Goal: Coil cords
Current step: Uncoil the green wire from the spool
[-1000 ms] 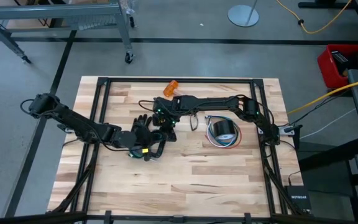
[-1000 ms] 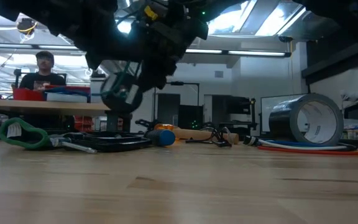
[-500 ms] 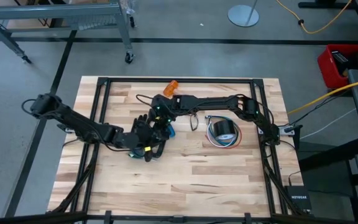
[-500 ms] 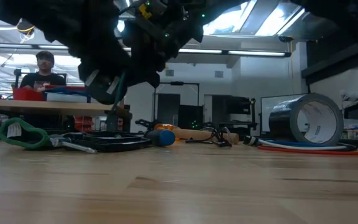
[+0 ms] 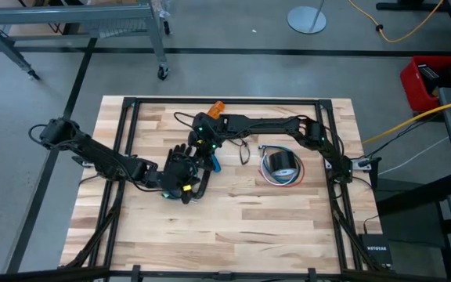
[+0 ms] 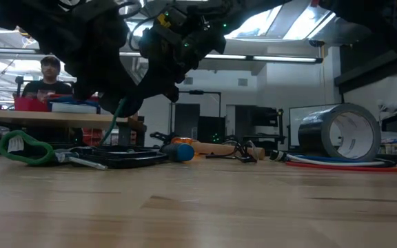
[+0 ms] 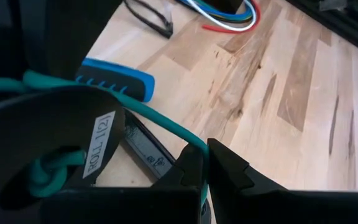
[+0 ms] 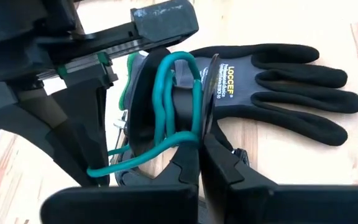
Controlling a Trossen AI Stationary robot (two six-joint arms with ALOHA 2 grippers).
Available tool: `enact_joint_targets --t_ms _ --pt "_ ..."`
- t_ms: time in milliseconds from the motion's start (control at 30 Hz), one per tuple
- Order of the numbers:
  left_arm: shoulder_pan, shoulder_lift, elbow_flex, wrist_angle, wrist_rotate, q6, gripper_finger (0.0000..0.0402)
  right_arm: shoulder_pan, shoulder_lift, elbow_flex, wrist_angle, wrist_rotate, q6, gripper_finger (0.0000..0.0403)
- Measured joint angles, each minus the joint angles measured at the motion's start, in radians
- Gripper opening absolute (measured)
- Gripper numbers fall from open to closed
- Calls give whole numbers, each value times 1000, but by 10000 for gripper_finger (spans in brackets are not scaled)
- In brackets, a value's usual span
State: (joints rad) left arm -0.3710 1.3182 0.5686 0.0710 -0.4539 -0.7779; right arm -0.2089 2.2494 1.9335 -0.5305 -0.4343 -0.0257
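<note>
Currently the left gripper [image 7: 205, 163] fingers are clenched on the teal-green cord [image 7: 160, 118], which runs from between them. The right gripper [image 8: 199, 160] fingers clamp the rim of the same cord's black spool, beside a black glove [image 8: 278, 81] on the bench [image 5: 272, 211].

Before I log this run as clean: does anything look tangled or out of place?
Nothing damaged or spilled. The teal-green cord is stretched between both claws, left claw shut on it and right claw on its black spool, above a black glove. The red, white and blue wires sprawl loosely around the tape roll.
</note>
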Motion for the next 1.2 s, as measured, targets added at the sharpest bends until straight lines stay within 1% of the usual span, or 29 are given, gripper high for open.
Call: enact_joint_targets --t_ms 433,600,767,1100,1200 --pt "-13 0 0 -36 -6 -35 0 -16 0 0 1 -31 -5 1" --pt "-23 0 0 -42 -11 -39 0 -26 0 0 6 -76 0 1" --pt "-26 0 0 -79 -10 -85 0 -31 0 0 9 -100 3 1" --pt "-56 0 0 -83 -22 -133 0 -35 0 1 9 -125 3 0" --pt "-65 2 0 -89 -30 -153 0 -35 0 26 -12 -137 -2 0"
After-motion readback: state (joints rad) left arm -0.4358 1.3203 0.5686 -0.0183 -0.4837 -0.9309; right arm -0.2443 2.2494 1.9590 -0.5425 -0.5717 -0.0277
